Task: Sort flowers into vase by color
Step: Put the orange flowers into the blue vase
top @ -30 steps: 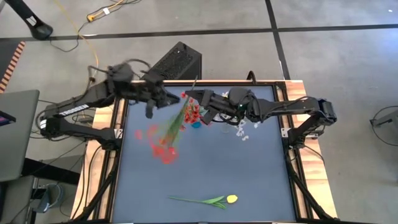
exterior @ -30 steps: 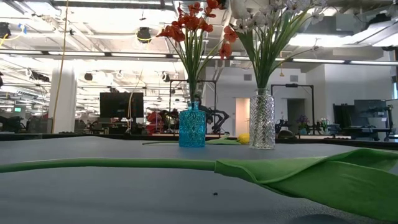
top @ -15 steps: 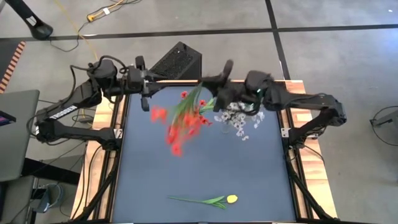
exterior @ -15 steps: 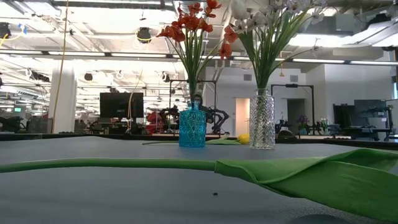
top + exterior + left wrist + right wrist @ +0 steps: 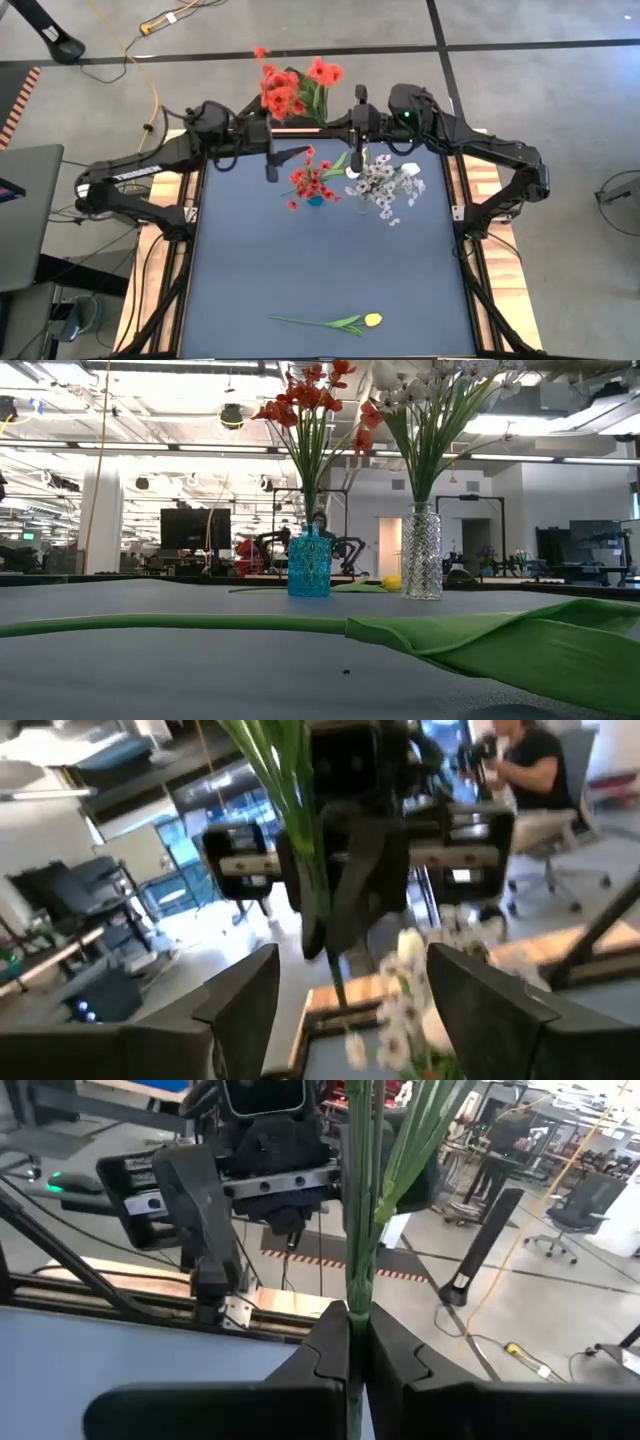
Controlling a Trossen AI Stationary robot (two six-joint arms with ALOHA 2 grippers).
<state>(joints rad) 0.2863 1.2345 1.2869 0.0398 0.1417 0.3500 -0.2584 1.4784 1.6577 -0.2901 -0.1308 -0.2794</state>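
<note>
My right gripper (image 5: 358,128) hovers over the table's far edge, shut on a red flower whose blossoms (image 5: 290,88) rise high above it. My left gripper (image 5: 271,160) faces it from the left, open, with nothing between its fingers (image 5: 240,995). A blue vase (image 5: 309,566) holds red flowers (image 5: 312,182). Right of it a clear glass vase (image 5: 421,552) holds white flowers (image 5: 386,186). A yellow tulip (image 5: 340,322) lies flat near the front edge. My right gripper pinches the red flower's green stems (image 5: 357,1295) between its two fingers, low on the stems, with a short end (image 5: 338,992) reaching below. The fingers come level from the table's right and lie across the stems. The flower stands upright, lifted clear.
The two vases stand close together just below both grippers at the table's far middle. The tulip's stem and leaf (image 5: 480,645) fill the low view's foreground. A black box (image 5: 285,95) sits beyond the far edge.
The red flower has gone from my left gripper to my right one. It was about level over the table's left middle and now stands upright over the far edge. My right gripper has moved toward the right and up with it; my left gripper has let go.
</note>
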